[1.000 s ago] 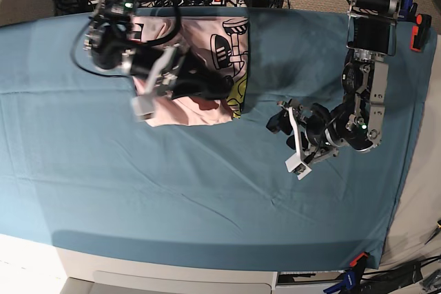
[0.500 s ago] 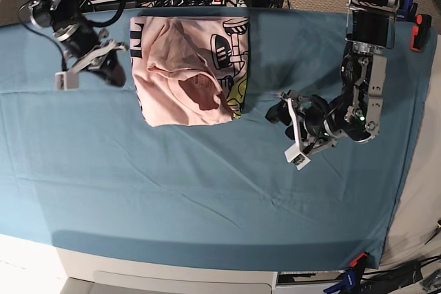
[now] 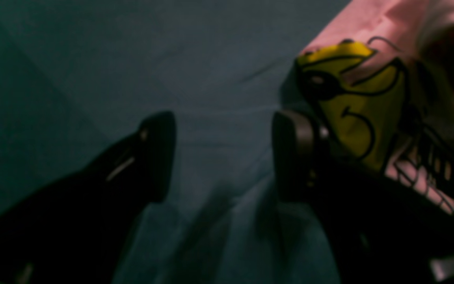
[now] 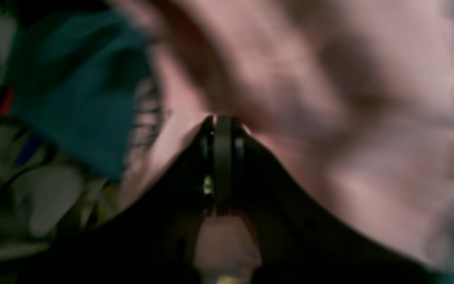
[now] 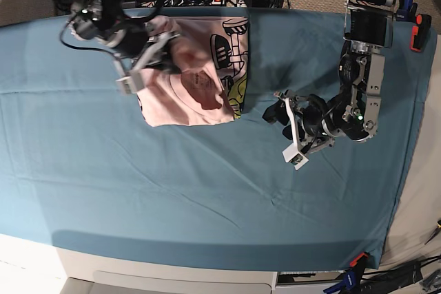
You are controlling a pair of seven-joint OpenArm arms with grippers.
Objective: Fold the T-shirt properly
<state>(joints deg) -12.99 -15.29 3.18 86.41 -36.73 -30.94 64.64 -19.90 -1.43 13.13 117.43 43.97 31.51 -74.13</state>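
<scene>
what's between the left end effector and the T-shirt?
Only bare teal table cloth. Base view shows the open left end effector just off the T-shirt's printed edge, nothing else in the gap.

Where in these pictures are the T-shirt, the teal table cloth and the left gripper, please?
T-shirt (image 5: pixel 186 98), base view, plain pink middle.
Teal table cloth (image 5: pixel 207 191), base view, bare stretch in front.
Left gripper (image 3: pixel 223 157), left wrist view, gap between its open fingers.
</scene>
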